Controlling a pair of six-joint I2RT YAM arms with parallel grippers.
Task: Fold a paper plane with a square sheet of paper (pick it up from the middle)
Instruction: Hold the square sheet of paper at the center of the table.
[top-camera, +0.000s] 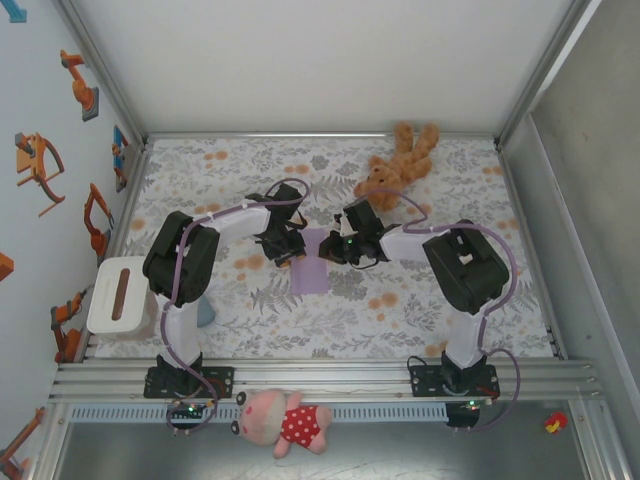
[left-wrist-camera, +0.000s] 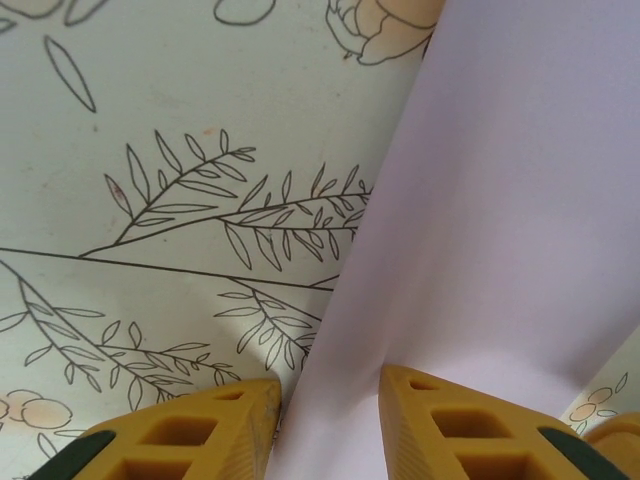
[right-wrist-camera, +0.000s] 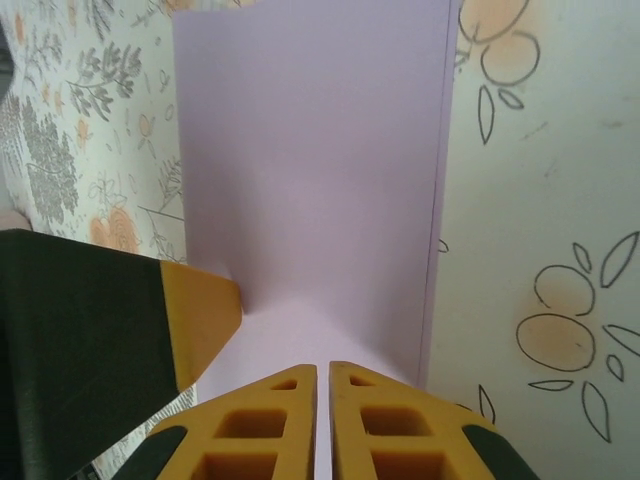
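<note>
We see the right pincer (right-wrist-camera: 323, 368) nearly shut just over the square sheet of paper (right-wrist-camera: 310, 180). The left pincer (left-wrist-camera: 330, 395) is partly open, with the sheet's edge between its fingers.

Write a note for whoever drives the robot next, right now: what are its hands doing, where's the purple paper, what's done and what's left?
Hands: the left gripper has its jaws apart, straddling a raised edge of the square sheet of paper, not clamped. The right gripper is nearly shut just over the sheet, not gripping it.
Paper: on the floral table, in the middle between the two grippers.
Done: it looks like a narrow rectangle with a doubled long edge, so it has probably been folded in half once.
Left: all the nose and wing folds.
</note>
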